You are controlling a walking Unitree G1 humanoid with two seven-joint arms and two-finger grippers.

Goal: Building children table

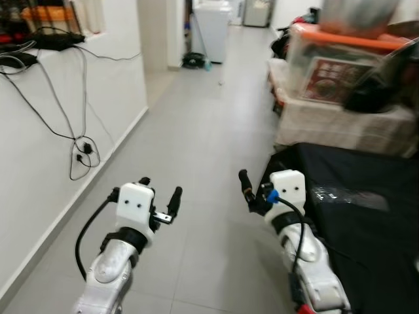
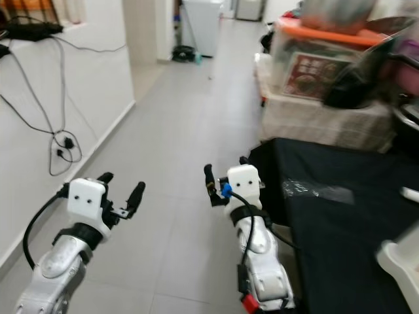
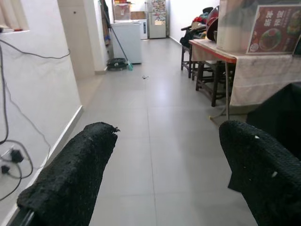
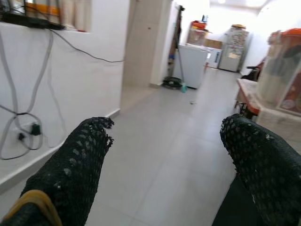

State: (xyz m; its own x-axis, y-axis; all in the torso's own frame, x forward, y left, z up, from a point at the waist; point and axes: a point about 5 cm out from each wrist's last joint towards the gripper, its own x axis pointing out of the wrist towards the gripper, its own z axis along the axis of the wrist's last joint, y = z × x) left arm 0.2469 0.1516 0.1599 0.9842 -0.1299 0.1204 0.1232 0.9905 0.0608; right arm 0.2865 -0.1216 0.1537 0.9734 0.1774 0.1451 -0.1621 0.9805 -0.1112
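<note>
I've got the left gripper [image 1: 160, 196] and right gripper [image 2: 219, 180] held over grey tiled floor [image 1: 209, 131], jaws released and empty, no table parts to judge.

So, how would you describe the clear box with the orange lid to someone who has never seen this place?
Look along the right side of the corridor to the cloth-covered table. On top of it stands the clear plastic box. Its orange lid and the red picture card leaning against its front set it apart from the dark bag beside it.

Blurred clutter [image 1: 353, 39] atop right table [image 1: 340, 124]
</note>
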